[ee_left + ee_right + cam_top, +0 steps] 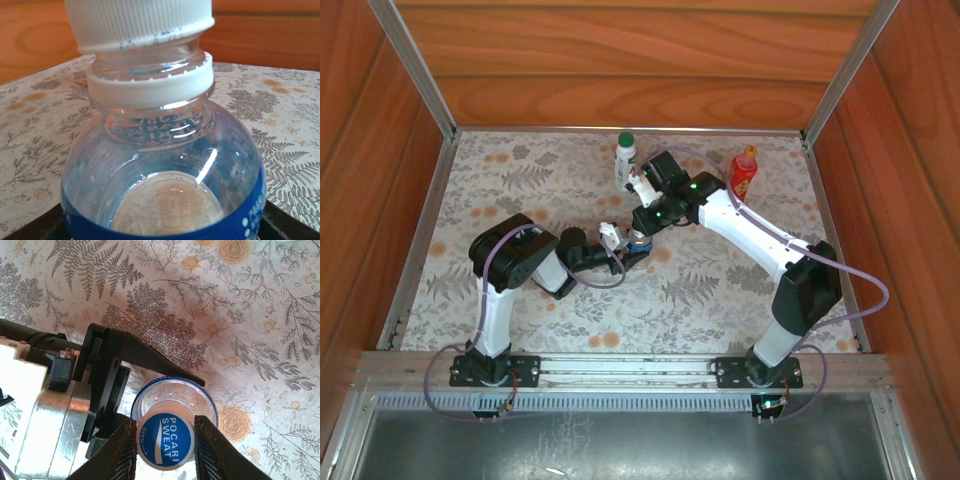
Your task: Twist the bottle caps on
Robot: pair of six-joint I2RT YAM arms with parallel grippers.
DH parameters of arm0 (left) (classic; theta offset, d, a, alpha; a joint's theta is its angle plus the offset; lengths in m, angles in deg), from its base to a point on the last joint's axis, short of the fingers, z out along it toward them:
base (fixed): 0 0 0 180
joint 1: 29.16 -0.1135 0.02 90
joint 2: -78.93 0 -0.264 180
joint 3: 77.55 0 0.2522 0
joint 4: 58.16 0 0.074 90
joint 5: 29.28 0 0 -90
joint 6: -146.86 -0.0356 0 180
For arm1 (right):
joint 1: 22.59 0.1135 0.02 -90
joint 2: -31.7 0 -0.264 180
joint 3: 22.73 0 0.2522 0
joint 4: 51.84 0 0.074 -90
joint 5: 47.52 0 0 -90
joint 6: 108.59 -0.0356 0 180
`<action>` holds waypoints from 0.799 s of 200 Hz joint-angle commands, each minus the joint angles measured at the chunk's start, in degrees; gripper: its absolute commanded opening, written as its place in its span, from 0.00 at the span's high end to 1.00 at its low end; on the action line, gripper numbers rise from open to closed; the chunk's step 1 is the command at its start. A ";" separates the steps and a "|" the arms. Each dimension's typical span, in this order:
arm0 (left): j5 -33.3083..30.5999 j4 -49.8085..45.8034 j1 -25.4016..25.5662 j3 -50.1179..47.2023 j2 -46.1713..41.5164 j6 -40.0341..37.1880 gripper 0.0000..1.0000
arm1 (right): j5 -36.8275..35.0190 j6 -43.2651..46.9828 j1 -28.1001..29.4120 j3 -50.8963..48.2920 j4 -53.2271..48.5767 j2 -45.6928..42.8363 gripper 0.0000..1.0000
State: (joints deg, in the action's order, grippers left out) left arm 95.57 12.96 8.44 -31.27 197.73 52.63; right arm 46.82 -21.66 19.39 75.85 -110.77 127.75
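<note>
Clear bottle (160, 165) upright, neck up; L gripper (632, 248) clamps body, R gripper (165, 432) clamps cap (165, 441).

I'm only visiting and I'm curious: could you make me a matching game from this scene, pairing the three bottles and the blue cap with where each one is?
Things:
1. white bottle
2. red bottle
3. clear bottle
4. blue cap

Places:
A. between the right gripper's fingers
B. standing toward the table's far right corner
C. held by the left gripper
D. standing at the far edge, near the middle

Pairs: 1-D, 2-B, 3-C, 4-A
</note>
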 commanded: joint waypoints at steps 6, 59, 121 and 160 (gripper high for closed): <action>1.38 -3.67 0.21 -0.96 1.92 -1.30 0.39 | 1.17 0.30 0.26 -0.77 -1.63 0.80 0.66; 1.45 -3.66 0.17 -0.87 2.03 -1.22 0.38 | -2.16 -0.71 0.19 -1.47 1.11 -4.00 0.49; 1.52 -3.69 0.20 -0.96 1.88 -1.27 0.39 | -1.05 -4.93 -1.70 -4.21 3.93 -5.91 0.57; 1.61 -3.67 0.23 -1.04 1.83 -1.19 0.38 | 6.66 -6.33 -3.56 -5.05 5.14 -4.63 0.64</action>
State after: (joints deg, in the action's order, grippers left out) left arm 95.61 12.98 8.46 -31.27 197.76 52.50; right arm 47.72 -26.05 16.83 71.37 -106.72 122.51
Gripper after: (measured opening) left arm 0.619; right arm 0.366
